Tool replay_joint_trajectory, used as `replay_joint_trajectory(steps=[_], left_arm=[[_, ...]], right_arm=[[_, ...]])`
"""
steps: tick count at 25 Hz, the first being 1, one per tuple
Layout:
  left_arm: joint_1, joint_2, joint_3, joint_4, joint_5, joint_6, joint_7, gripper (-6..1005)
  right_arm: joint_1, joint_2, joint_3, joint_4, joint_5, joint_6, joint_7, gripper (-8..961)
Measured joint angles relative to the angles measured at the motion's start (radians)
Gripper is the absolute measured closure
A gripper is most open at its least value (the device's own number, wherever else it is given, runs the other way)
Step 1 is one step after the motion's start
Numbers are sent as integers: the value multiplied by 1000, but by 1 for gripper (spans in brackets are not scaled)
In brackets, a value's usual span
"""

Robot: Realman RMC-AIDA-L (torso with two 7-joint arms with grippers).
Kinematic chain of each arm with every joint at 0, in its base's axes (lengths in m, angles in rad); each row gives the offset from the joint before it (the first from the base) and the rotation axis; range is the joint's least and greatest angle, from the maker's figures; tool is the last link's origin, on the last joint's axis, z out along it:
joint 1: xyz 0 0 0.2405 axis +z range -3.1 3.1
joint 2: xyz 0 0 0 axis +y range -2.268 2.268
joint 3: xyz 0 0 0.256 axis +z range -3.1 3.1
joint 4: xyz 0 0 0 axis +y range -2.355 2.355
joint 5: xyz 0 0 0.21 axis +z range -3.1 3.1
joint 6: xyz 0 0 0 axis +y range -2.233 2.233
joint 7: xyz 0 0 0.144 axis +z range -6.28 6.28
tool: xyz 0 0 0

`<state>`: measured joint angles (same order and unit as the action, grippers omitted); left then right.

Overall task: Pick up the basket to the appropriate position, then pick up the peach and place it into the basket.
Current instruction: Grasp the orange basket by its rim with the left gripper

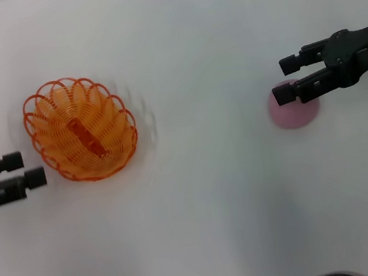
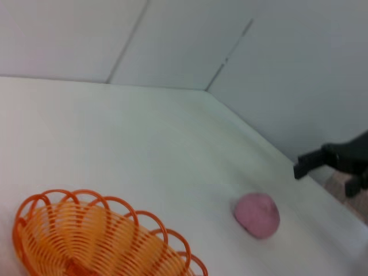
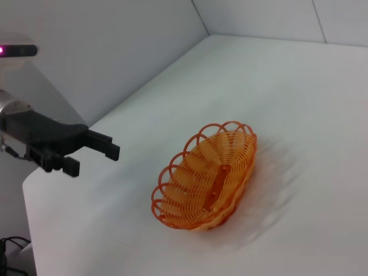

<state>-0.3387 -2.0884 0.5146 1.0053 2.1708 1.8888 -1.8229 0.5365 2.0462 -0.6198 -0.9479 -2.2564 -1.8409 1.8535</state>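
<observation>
A: Where is the peach (image 1: pixel 294 110)?
B: On the white table (image 1: pixel 216 210), partly under the right gripper (image 1: pixel 287 78), whose fingers stand apart, empty.
A: So the peach step?
B: Seemingly — next it must descend and close around the fruit.
A: And the basket (image 1: pixel 81 128)?
B: Well apart toward the left — the left gripper (image 1: pixel 28 169) moves just beside its rim, released.

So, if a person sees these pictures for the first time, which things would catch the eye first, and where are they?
First, the bright orange basket, empty on the white table, on the robot's left side. Next, the pale pink peach on the right side, far apart from the basket. The right tool hangs open just over the peach, while the left tool moves, open, beside the basket's near-left rim.
</observation>
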Motion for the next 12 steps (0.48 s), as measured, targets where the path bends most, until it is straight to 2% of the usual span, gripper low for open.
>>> replay_joint_trajectory(steps=[4,9,12], left_arm=[[-53,14,-2,18,0,-24,-165,192],[-136,7,23,110,14,-86,-329,195],[-188,5,115,159,73,-174,-402,198]], right_arm=[[1,0,0,0,0,0,1,6],[5,3,0,0,0,2,-1,6],[6,4,0,8,1,5,-3,6]])
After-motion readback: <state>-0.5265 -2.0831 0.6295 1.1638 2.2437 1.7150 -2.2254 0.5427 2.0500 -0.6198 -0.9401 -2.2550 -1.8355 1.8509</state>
